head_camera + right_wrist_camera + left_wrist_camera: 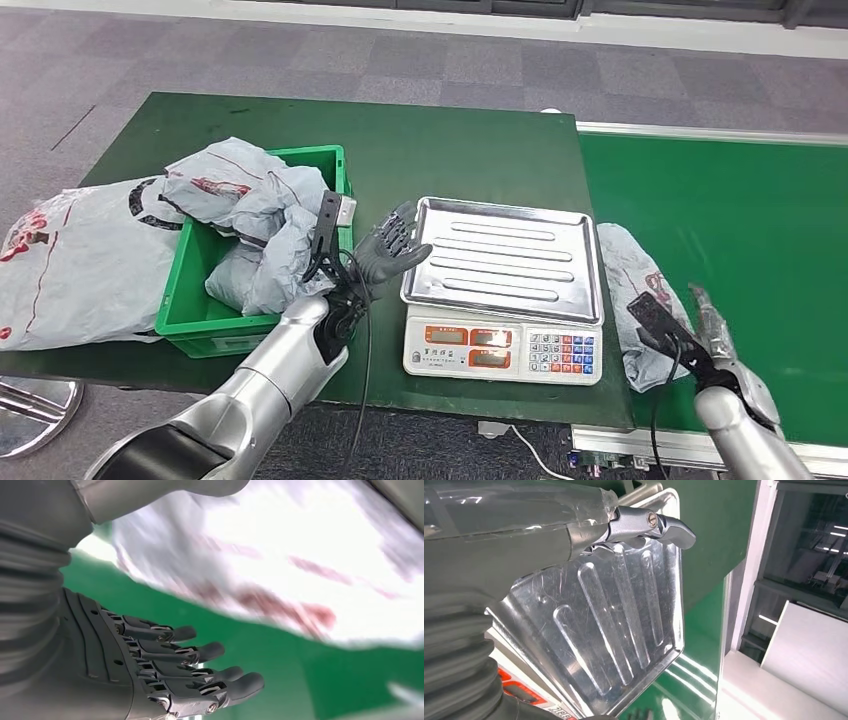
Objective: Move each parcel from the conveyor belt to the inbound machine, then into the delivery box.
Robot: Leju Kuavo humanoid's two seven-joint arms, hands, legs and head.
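Parcel (pixel 632 290) lies on the conveyor belt (pixel 740 250) beside the scale tray (pixel 505 255); right hand (pixel 712 335), fingers spread and apparently empty, hovers near; left hand (pixel 392 250) released. Slippery film could bunch and escape a shallow grasp

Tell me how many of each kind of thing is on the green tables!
Parcels: 4, namely big parcel beside the crate, top parcel and lower parcel inside it, belt parcel
Green crate: 1
Scale: 1
Total: 6
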